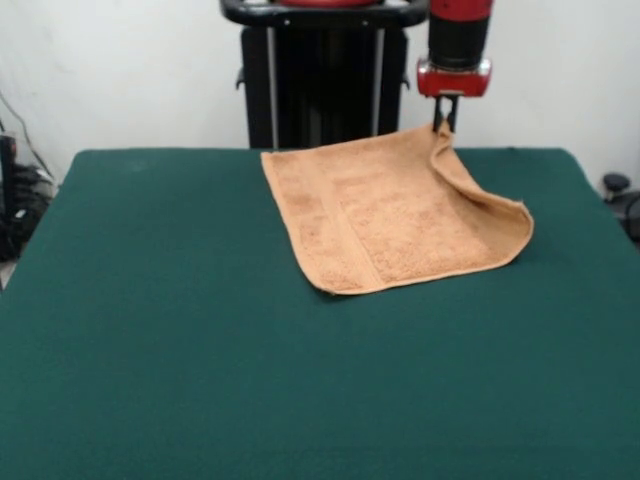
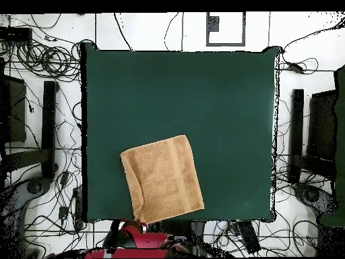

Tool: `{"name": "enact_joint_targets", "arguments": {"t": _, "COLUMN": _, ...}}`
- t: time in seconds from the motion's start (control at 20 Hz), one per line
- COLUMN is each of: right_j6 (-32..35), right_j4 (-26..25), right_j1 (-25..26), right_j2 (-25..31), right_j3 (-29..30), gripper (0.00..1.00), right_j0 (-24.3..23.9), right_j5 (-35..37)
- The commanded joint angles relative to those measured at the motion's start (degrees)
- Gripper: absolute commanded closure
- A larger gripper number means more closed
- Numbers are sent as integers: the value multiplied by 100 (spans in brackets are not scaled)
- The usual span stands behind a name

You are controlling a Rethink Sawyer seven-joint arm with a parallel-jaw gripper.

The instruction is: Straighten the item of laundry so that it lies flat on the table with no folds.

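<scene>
The tan-orange towel (image 1: 395,215) lies on the dark green table (image 1: 200,350) near its far edge, close to the robot. My gripper (image 1: 443,118) comes down from the red arm and is shut on the towel's far right corner, holding it lifted above the table. The towel's right edge rises in a fold up to the gripper; the rest lies spread. In the overhead view the towel (image 2: 163,177) lies near the table's bottom edge, left of centre, and the red arm (image 2: 138,239) shows just below it. No white label shows.
The black pedestal (image 1: 325,80) stands behind the table's far edge. Cables and black stands (image 2: 47,128) lie on the floor around the table. A small black object (image 1: 615,185) sits beyond the right edge.
</scene>
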Motion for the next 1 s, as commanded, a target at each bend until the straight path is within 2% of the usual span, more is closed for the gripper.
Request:
{"name": "enact_joint_targets", "arguments": {"t": 0.05, "right_j6": 848, "right_j4": -5, "right_j1": 92, "right_j2": 656, "right_j3": -510, "gripper": 100, "right_j0": -46, "right_j5": 405}}
{"name": "enact_joint_targets", "arguments": {"t": 0.75, "right_j6": 484, "right_j4": 169, "right_j1": 282, "right_j2": -154, "right_j3": -1147, "gripper": 100, "right_j0": 539, "right_j5": 293}}
{"name": "enact_joint_targets", "arguments": {"t": 0.8, "right_j6": 537, "right_j4": 240, "right_j1": 273, "right_j2": -209, "right_j3": -1163, "gripper": 0, "right_j0": 598, "right_j5": 311}}
{"name": "enact_joint_targets", "arguments": {"t": 1.0, "right_j6": 468, "right_j4": 538, "right_j1": 299, "right_j2": -735, "right_j3": -1367, "gripper": 0, "right_j0": 1188, "right_j5": 162}}
